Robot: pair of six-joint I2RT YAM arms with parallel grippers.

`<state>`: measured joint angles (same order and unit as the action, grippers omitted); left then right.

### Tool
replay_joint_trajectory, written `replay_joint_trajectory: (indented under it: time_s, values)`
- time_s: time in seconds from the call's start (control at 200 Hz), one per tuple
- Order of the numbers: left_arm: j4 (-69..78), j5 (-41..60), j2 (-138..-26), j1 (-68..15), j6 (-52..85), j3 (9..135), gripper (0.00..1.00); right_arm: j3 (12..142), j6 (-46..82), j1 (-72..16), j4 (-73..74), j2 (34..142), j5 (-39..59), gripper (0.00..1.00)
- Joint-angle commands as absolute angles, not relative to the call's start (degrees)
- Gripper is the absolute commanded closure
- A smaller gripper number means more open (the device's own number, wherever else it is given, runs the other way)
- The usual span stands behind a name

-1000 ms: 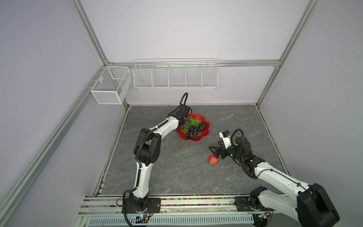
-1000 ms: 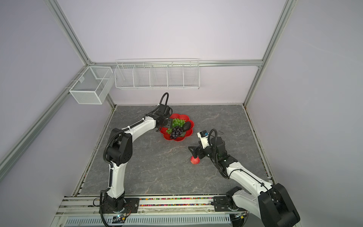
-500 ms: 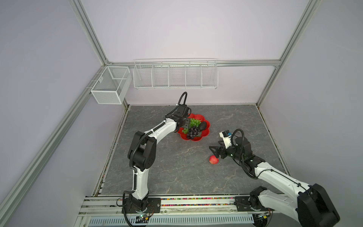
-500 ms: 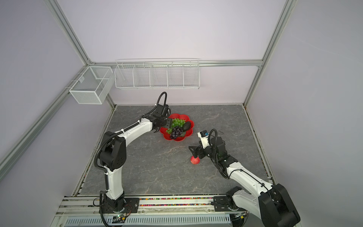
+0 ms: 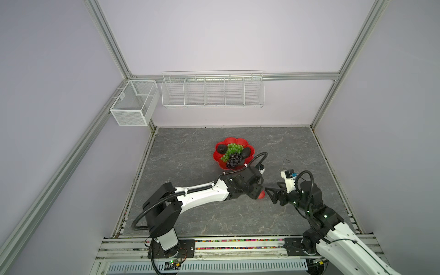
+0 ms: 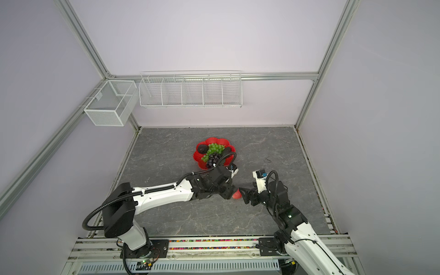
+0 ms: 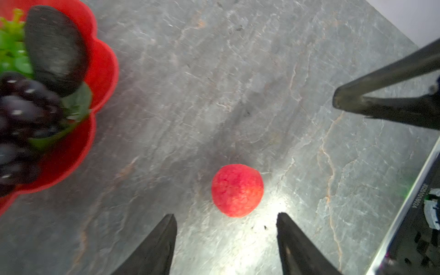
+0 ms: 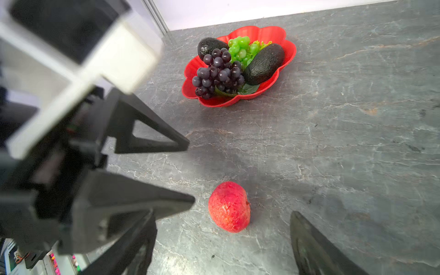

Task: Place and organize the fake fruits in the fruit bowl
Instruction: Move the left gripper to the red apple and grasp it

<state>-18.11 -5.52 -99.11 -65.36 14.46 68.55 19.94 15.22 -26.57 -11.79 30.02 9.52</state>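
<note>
Alignment: small red-pink apple-like fruit (image 7: 237,190) lies just ahead of your left gripper (image 7: 226,215), jaws wide, empty. Your right gripper (image 5: 269,195), likewise wide, faces it.

Grey marbled tabletop (image 5: 185,147), long white wire rack (image 5: 212,91), small mesh basket (image 5: 129,116)
</note>
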Motion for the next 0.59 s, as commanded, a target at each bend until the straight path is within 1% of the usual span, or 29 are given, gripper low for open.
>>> replay_joint_trajectory:
  time_s: [0.0, 0.12, 0.26, 0.59]
  values:
    - [-17.54, -6.92, -104.06, -66.37, 16.33, 72.15, 0.33, 18.31, 15.78, -26.5, -17.4, 26.97, 7.59, 0.12]
    - [-17.27, -7.21, -106.83, -66.57, 17.09, 72.65, 0.33, 17.71, 15.72, -26.58, -17.94, 24.36, 7.82, 0.12]
    - [-16.74, -5.05, -109.29, -66.64, 16.73, 73.64, 0.33, 17.06, 15.8, -26.48, -18.09, 21.86, 7.46, 0.12]
    - [-14.76, -2.73, -112.76, -66.62, 17.95, 74.08, 0.35, 17.05, 15.64, -26.54, -17.62, 22.68, 7.21, 0.12]
